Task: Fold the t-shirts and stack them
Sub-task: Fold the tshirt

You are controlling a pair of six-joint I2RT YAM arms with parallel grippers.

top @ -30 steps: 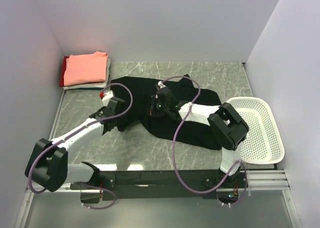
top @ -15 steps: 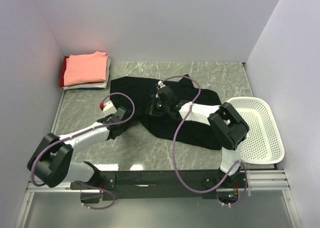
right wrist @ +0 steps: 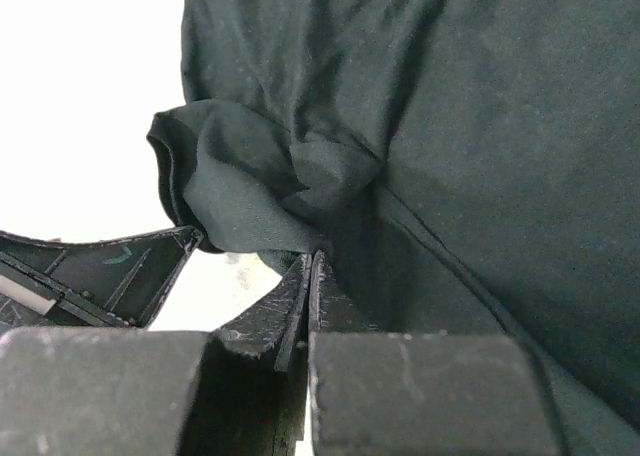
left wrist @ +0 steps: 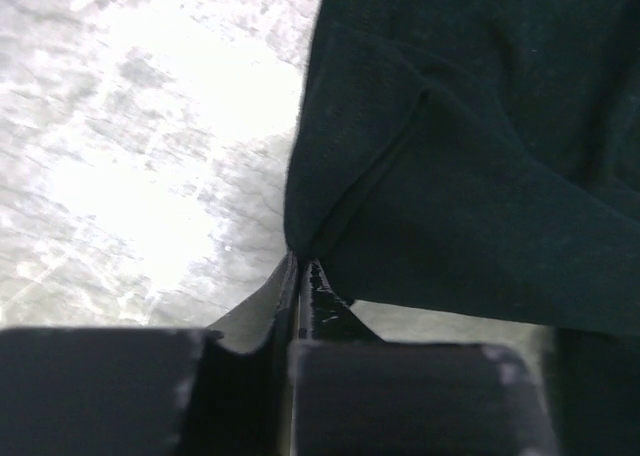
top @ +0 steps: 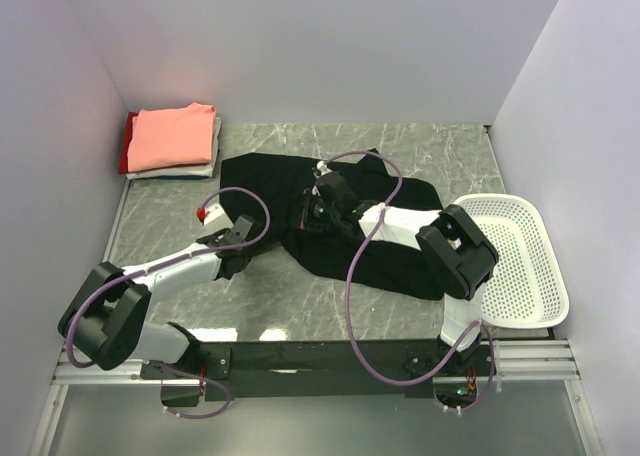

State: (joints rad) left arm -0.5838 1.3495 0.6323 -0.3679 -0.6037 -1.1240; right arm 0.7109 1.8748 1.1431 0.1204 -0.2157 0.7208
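Left wrist view: left end effector pinches the black t-shirt at its edge.

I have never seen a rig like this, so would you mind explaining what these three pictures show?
Two robot arms stand at the near edge of a marble table. One picture looks down from above; the other two come from cameras on the wrists. A black t-shirt lies crumpled mid-table, a folded stack topped by a salmon-pink shirt sits far left, a white mesh basket at the right. The left gripper and the right gripper each pinch the black cloth.
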